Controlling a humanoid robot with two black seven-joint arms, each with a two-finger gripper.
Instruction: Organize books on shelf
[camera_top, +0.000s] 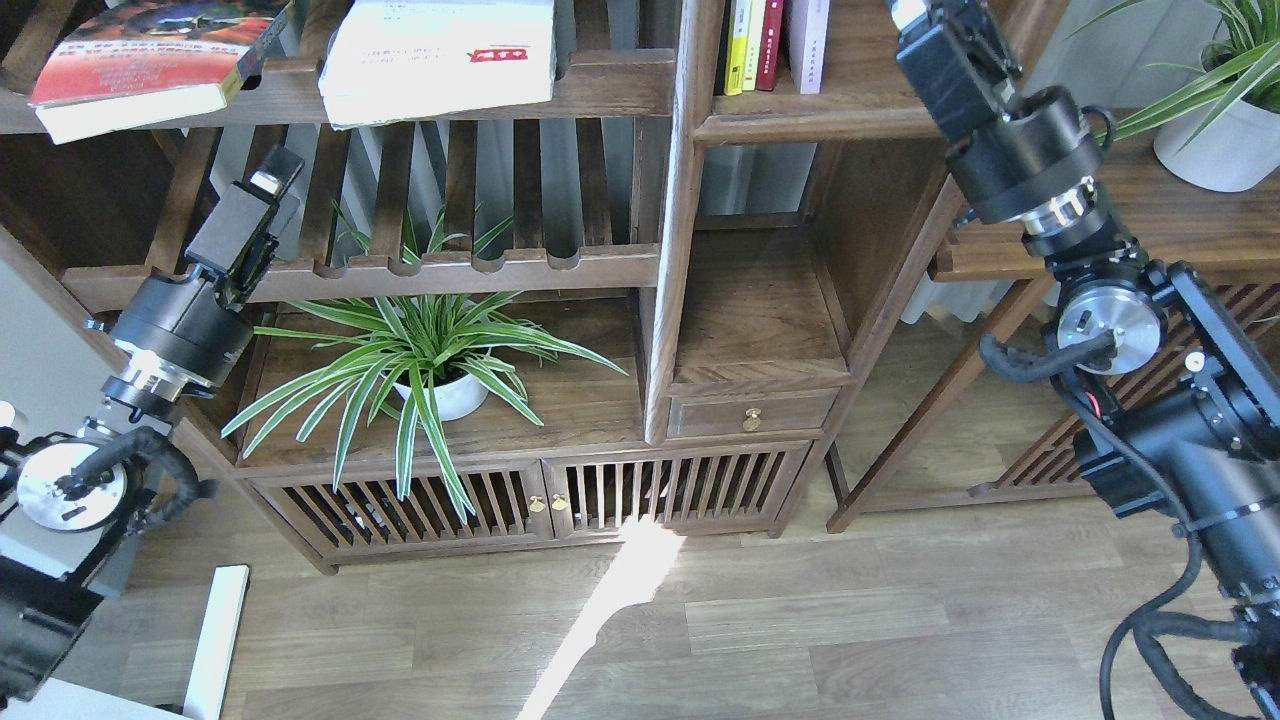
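Left end effector (272, 182) beside slatted rack (420, 262) edge

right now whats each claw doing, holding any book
Left claw: holds no book, in front of the slatted rack; open or shut cannot be told.
Right claw: partly cut off at the top edge; cannot be told, no book visible in it.

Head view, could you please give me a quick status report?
Left pincer empty at slatted rack; right pincer partly out of frame. Two books flat on upper rack. Plant below.
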